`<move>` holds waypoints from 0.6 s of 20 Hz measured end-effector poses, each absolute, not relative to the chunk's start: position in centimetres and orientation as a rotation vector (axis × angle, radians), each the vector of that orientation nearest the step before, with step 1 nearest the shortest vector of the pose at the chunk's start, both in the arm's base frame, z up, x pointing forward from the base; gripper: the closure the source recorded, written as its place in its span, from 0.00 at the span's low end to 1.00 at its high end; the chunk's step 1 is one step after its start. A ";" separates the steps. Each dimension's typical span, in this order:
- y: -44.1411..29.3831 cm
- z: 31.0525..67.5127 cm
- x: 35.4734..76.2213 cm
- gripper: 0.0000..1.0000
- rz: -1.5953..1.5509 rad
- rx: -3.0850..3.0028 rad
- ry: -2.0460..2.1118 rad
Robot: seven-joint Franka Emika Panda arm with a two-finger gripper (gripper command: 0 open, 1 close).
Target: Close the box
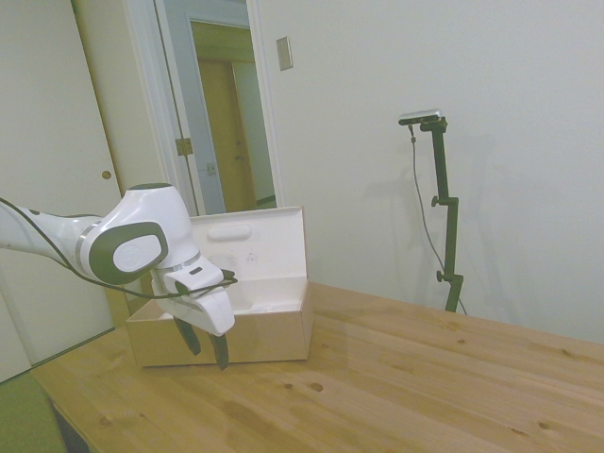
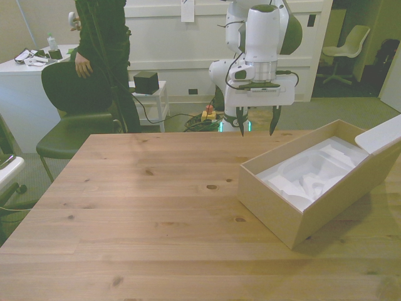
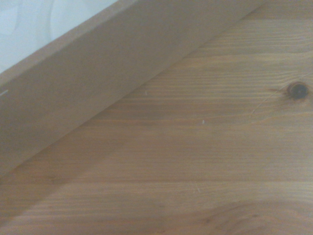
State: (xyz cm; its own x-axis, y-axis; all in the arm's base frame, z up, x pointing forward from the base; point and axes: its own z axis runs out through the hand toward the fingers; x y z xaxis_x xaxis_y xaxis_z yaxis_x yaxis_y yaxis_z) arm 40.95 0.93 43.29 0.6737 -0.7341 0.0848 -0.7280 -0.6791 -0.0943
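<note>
Hovering empty with fingers spread, the end effector (image 2: 257, 130) hangs beside the open box (image 2: 294, 213) on the counter (image 2: 156, 207); pushing the raised lid (image 1: 253, 247) off-centre could slide the box instead.

The box's lid (image 2: 385, 135) is cut off by the front view's right edge.

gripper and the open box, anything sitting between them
Nothing. In the front view, only bare wooden table shows between the open gripper and the box. The wrist view shows the same: plain wood beside the box wall.
</note>
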 end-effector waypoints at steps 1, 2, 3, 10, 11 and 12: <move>0.9 43.3 41.0 0.00 -0.178 -2.826 1.235; 1.0 43.2 41.0 0.00 -0.174 -2.828 1.234; 1.2 43.1 41.0 0.00 -0.172 -2.833 1.228; 6.3 48.0 40.1 0.00 -0.315 -2.870 1.095; 6.9 49.0 40.3 0.00 -0.342 -2.869 1.074; 7.4 49.9 40.5 0.00 -0.366 -2.865 1.057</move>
